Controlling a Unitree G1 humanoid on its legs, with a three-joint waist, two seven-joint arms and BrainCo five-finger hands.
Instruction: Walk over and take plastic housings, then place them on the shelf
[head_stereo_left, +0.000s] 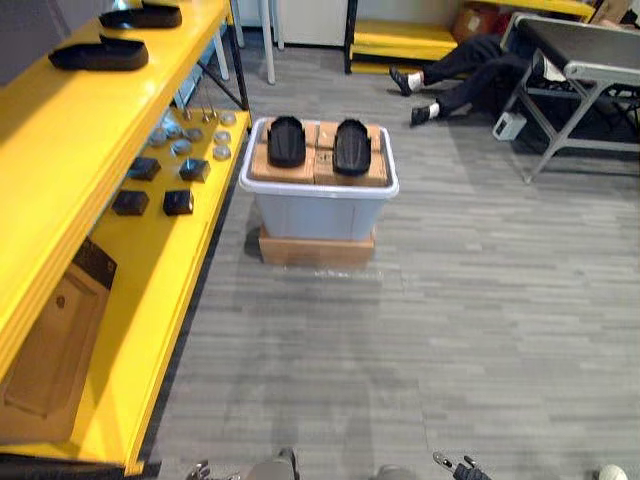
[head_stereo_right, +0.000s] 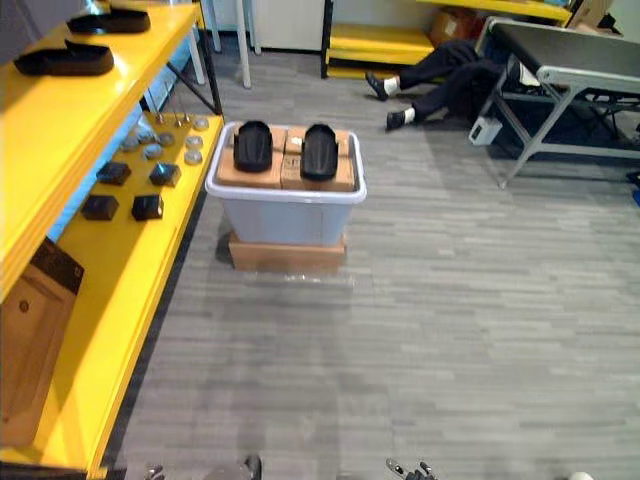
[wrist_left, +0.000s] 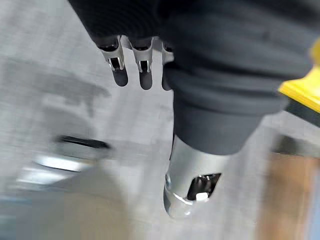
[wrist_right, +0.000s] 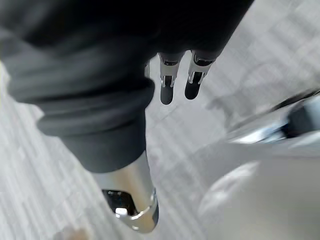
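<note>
You have 2 black plastic housings (head_stereo_left: 286, 141) (head_stereo_left: 351, 146) lying side by side on cardboard boxes (head_stereo_left: 322, 170) in the grey bin (head_stereo_left: 318, 212) ahead, just beside the yellow shelf (head_stereo_left: 85, 125). Its top level carries 2 further housings (head_stereo_left: 100, 54) (head_stereo_left: 142, 16). Your left hand (wrist_left: 145, 75) hangs over the floor (head_stereo_left: 450, 300), fingers straight, holding nothing; your right hand (wrist_right: 166, 91) does likewise.
</note>
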